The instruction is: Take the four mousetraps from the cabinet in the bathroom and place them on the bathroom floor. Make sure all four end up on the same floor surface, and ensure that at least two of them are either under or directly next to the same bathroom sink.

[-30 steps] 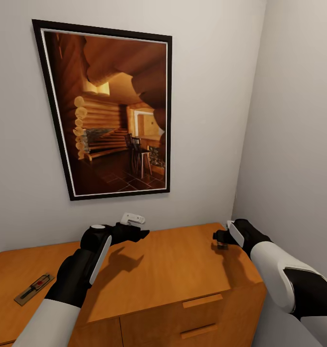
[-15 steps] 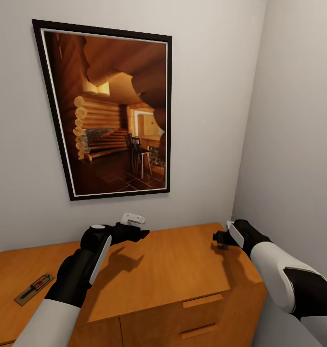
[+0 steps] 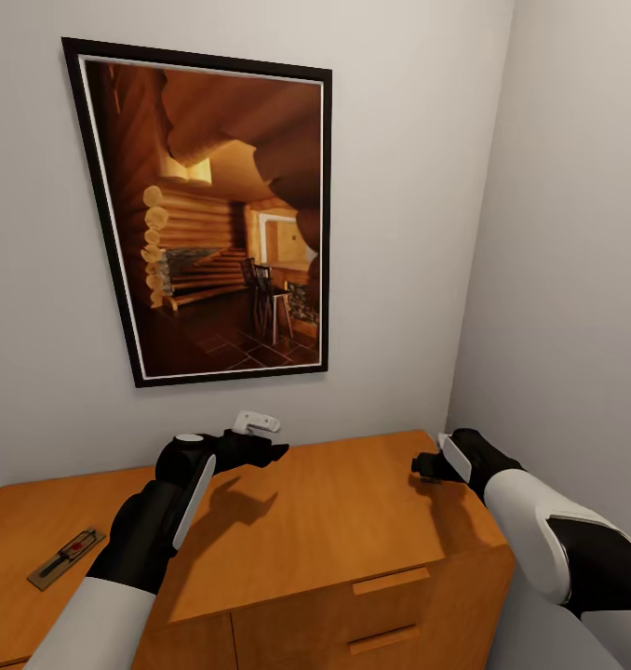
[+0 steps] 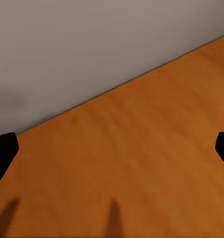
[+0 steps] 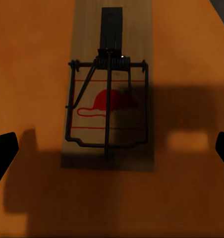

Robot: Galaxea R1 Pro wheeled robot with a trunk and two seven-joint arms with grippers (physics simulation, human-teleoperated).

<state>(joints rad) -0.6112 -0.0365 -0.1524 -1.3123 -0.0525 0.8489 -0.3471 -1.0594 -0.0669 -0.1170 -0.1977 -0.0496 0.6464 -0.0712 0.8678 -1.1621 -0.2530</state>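
Observation:
The orange-brown cabinet [image 3: 334, 521] fills the lower head view. One mousetrap [image 3: 66, 556] lies flat on its top near the left end, just left of my left arm. Another mousetrap [image 5: 109, 99], with a red mouse print and a dark wire bar, lies on the cabinet top [image 5: 28, 74] directly under my right gripper [image 5: 112, 148], whose dark fingertips [image 5: 3, 151] stand far apart. That right gripper [image 3: 423, 464] hovers over the cabinet's right end. My left gripper [image 3: 264, 453] hangs open over bare wood [image 4: 141, 163] near the back wall, holding nothing.
A large framed picture [image 3: 213, 214] of a log cabin room hangs on the grey wall behind the cabinet. A side wall [image 3: 576, 279] closes the corner just right of the cabinet. Drawer fronts with slim handles [image 3: 390, 580] face me below.
My right wrist has shifted slightly over the cabinet's right end. The left arm and the mousetrap on the left have not moved.

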